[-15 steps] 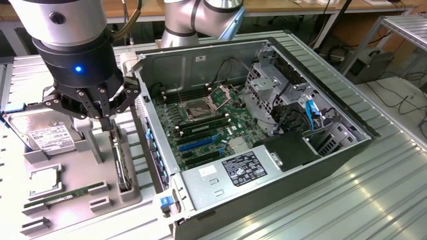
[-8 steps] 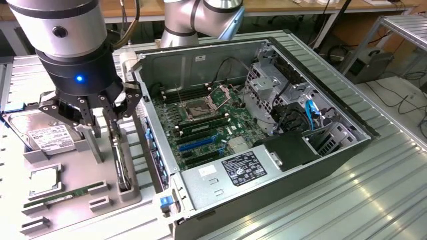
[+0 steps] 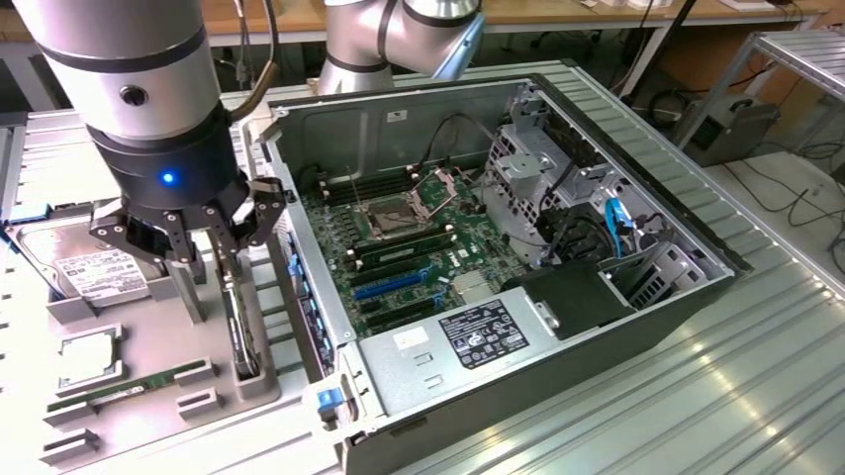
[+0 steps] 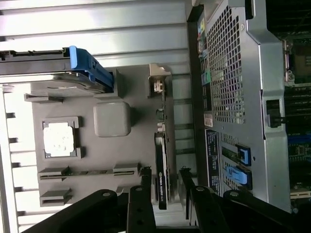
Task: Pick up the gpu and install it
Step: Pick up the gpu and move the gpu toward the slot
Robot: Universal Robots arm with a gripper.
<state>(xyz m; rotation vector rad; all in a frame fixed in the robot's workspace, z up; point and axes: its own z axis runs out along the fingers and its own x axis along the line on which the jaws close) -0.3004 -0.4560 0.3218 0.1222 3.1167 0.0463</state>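
The gpu (image 3: 240,336) (image 4: 162,167) is a thin dark card standing on its edge in a slot of the grey parts tray (image 3: 158,336) (image 4: 141,126), at the exterior view's left. My gripper (image 3: 218,259) (image 4: 165,178) hangs straight over it and is open. One dark finger (image 4: 146,180) stands on each side of the card's near end, with a gap still showing on one side. The open computer case (image 3: 528,247) (image 4: 233,73) lies to the exterior view's right, its motherboard (image 3: 410,247) with blue slots (image 3: 394,281) uncovered.
On the same tray lie a silver hard drive (image 3: 99,272) (image 4: 53,73) with a blue clip, a square processor (image 3: 82,356) (image 4: 58,138) and a slim green memory stick (image 3: 133,384). A grey block (image 4: 112,119) rises from the tray beside the card. The case wall (image 3: 307,297) stands close.
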